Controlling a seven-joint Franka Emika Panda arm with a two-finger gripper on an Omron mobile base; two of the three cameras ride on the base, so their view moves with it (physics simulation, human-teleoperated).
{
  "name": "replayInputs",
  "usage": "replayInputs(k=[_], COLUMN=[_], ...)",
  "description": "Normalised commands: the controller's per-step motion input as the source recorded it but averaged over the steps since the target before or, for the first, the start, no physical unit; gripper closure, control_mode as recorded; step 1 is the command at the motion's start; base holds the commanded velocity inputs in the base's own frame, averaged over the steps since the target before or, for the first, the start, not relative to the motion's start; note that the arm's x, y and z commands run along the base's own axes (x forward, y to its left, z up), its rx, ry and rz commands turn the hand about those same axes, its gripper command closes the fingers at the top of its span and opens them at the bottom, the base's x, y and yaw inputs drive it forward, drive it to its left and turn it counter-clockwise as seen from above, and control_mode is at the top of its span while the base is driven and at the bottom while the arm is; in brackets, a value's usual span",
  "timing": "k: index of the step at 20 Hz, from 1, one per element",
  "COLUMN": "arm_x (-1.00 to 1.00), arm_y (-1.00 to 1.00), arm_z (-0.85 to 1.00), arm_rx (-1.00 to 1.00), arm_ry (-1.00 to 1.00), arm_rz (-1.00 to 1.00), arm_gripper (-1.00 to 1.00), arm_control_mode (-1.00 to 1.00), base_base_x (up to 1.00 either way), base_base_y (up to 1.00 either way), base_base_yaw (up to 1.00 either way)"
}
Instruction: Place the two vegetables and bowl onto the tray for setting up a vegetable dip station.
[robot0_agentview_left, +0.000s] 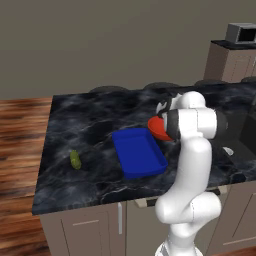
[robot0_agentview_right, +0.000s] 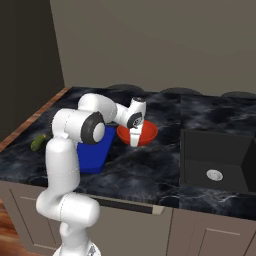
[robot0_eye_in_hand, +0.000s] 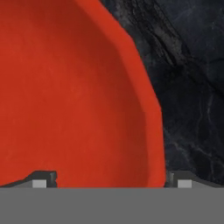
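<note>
One tray (robot0_agentview_left: 139, 152) is recorded: flat, rectangular, bright blue, with a low raised rim, lying on the dark marbled counter (robot0_agentview_left: 90, 125) near its front edge. Nothing is seen lying in it.

One bowl (robot0_agentview_right: 145, 131) is recorded: round, shallow, red-orange, standing on the counter just beside the tray, at about 2 o'clock from it in the left base view. Whether bowl and tray touch cannot be told.

One yellow-green vegetable (robot0_agentview_left: 75, 160) is counted: small and oblong, lying on the counter well apart from the tray, at about 9 o'clock from it in the left base view.

One gripper (robot0_agentview_right: 135, 141) is recorded, lowered at the near rim of the bowl. In the hand view the two dark fingertips (robot0_eye_in_hand: 43, 178) are seen spread wide apart, with the bowl's rim running between them; one tip is placed over the red interior, the other over the counter. Nothing is clamped.

One black recessed box (robot0_agentview_right: 217, 160) is noted in the counter at 3 o'clock from the bowl in the right base view.
</note>
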Motion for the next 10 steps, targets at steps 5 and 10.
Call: replayInputs(k=[5,10], arm_x=[0.15,0.03], arm_y=[-0.03,-0.02], arm_z=[-0.05,-0.11], arm_rx=[0.00,0.00], arm_ry=[0.00,0.00], arm_rz=[-0.03,-0.03], arm_gripper=[-1.00,-1.00], arm_control_mode=[-1.00,-1.00], base_base_x=[0.00,0.00], base_base_y=[0.00,0.00], base_base_yaw=[0.00,0.00])
